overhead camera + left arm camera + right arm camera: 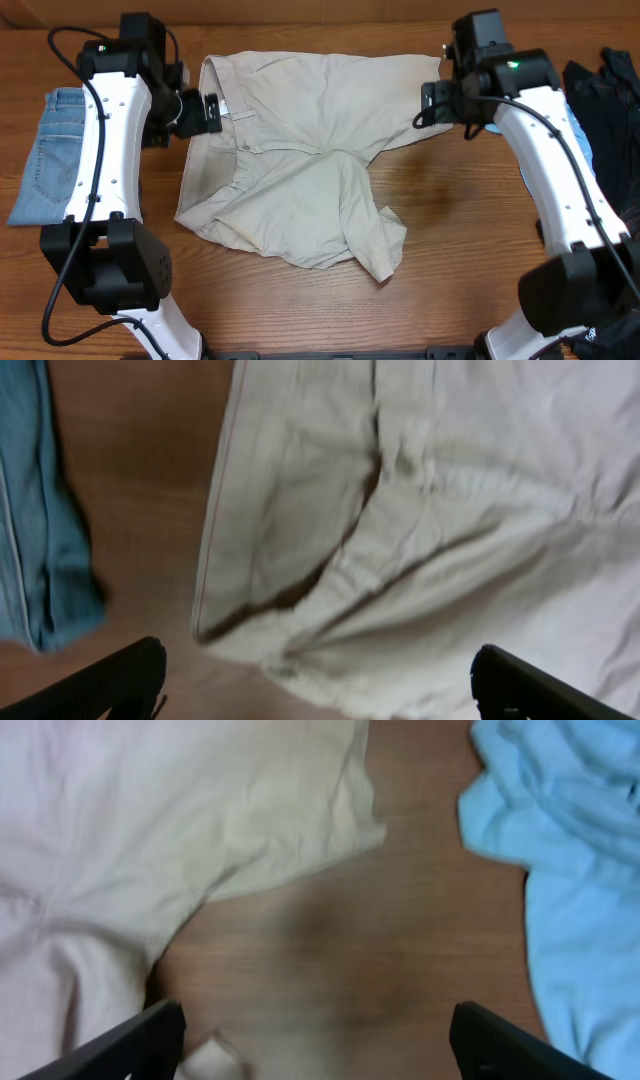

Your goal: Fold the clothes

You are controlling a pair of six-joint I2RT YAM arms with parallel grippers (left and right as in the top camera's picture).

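The cream shorts (pixel 300 150) lie rumpled in the middle of the table, waistband at the left, one leg folded over toward the front. They show in the left wrist view (pixel 430 510) and the right wrist view (pixel 150 830). My left gripper (pixel 205 112) is open and empty, hovering over the waistband's left end (pixel 320 690). My right gripper (pixel 440 100) is open and empty, hovering over bare wood (pixel 315 1040) just off the shorts' far right leg hem.
Blue denim jeans (pixel 50 150) lie at the left edge and show in the left wrist view (pixel 40 510). A light blue shirt (pixel 560 850) lies right of the shorts under the right arm. Dark clothes (pixel 610 95) sit at the far right.
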